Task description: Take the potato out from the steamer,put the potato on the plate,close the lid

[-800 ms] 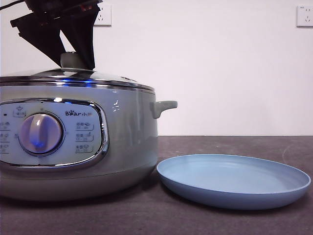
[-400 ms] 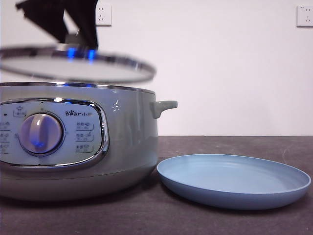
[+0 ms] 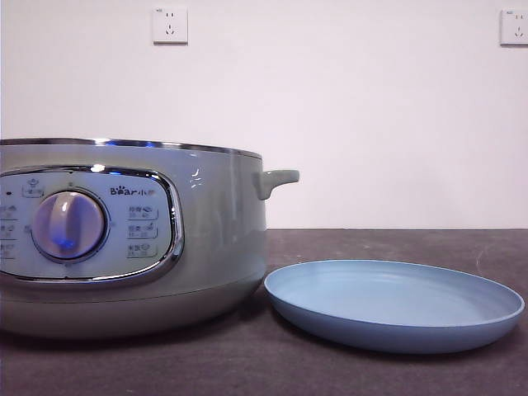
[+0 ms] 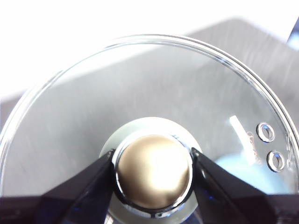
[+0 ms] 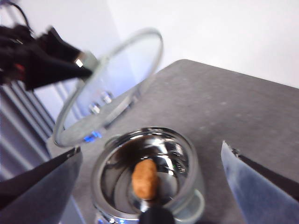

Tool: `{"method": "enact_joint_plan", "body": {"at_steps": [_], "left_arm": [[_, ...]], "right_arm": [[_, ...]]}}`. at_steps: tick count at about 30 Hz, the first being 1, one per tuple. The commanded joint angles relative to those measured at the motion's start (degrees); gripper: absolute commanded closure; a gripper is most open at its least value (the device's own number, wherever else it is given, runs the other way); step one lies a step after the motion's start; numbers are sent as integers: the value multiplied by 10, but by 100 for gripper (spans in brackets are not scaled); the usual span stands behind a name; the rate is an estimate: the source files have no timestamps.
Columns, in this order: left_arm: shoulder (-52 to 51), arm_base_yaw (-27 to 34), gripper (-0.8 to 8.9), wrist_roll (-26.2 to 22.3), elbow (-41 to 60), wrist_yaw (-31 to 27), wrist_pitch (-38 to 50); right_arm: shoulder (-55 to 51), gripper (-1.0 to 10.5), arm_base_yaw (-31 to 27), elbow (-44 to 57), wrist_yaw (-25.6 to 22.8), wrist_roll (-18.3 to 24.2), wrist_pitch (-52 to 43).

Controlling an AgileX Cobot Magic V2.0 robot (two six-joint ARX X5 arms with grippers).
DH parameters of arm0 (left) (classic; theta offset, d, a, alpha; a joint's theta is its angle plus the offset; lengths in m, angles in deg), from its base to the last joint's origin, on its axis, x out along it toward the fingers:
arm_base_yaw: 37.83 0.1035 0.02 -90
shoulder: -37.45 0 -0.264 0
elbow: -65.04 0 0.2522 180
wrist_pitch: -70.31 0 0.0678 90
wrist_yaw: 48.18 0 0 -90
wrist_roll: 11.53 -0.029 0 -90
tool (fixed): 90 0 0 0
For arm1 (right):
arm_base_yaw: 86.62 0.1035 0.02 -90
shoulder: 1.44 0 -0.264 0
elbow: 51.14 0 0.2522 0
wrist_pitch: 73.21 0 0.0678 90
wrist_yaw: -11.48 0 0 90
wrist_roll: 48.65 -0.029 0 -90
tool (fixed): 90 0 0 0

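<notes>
Counter (image 3: 396,375): dark grey, matte, faintly speckled; carries the steamer and the plate.
Wall (image 3: 371,115): plain white behind the counter; two white sockets, one (image 3: 170,25) above the steamer, one (image 3: 514,26) at the far edge of the front view.
Steamer (image 3: 206,239): open, chrome rim bare; dial and "Bear" panel face the front camera; shiny bowl visible from the right wrist view.
Potato (image 5: 144,179): orange-brown, lying on the bottom of the steamer's bowl.
Plate (image 3: 394,330): light blue, on the counter just beside the steamer, on the side of its small handle.
Lid (image 4: 154,102): in the air, tilted, off to one side above the steamer.
Left claw (image 4: 153,170): clamped on the lid's knob, one jaw on each side.
Right claw (image 5: 149,186): jaws wide apart, high over the open steamer, holding nothing.
</notes>
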Motion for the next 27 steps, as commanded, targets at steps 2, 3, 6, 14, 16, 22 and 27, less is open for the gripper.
{"method": "enact_joint_plan", "body": {"at_steps": [2,3,6,14,16,22,27], "left_arm": [[-63,-2,822,-15,-21,1,25],[-76,-2,822,-15,-21,1,26],[-113,-2,822,-15,-21,0,26],[-183,-1,822,-15,-21,-68,7],[-193,-2,822,-15,-21,-83,-7],[-218,-2,822,-15,-21,-139,-62],[-244,-2,822,-14,-21,-181,-82]], "right_arm": [[27,447,43,-1,-4,-16,-18],[35,447,55,-1,-10,-17,-22],[65,447,102,-1,-53,-20,-38],[212,447,232,-68,-118,7,-57],[258,447,251,-109,-137,21,-42],[402,447,293,-251,-219,72,19],[499,447,309,-323,-260,92,33]]}}
